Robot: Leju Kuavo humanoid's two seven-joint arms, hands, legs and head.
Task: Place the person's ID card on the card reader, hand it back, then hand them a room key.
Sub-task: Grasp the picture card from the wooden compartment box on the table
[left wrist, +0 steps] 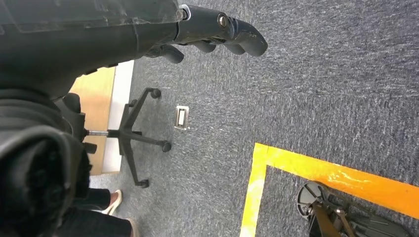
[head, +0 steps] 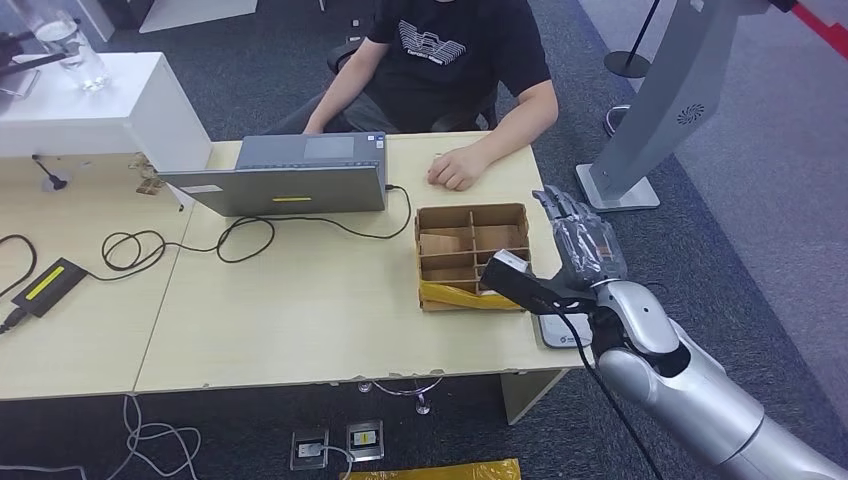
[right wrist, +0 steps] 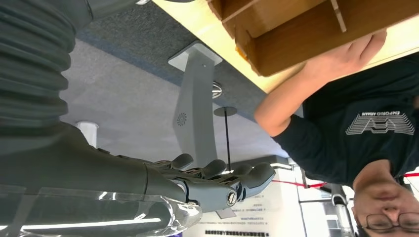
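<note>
My right hand is raised over the table's right end, fingers spread and pointing up, holding nothing. It hovers just right of a cardboard divider box. A flat whitish card reader lies at the table's edge beneath my wrist, partly hidden. In the right wrist view the right hand is bare, with the box and the person's fist beyond it. The person's fist rests on the table; I cannot tell whether it holds a card. My left hand hangs over the carpet, holding nothing.
A grey laptop stands at the table's far side with cables and a power brick to the left. A grey stand rises off the right of the table. The left wrist view shows an office chair base and yellow floor tape.
</note>
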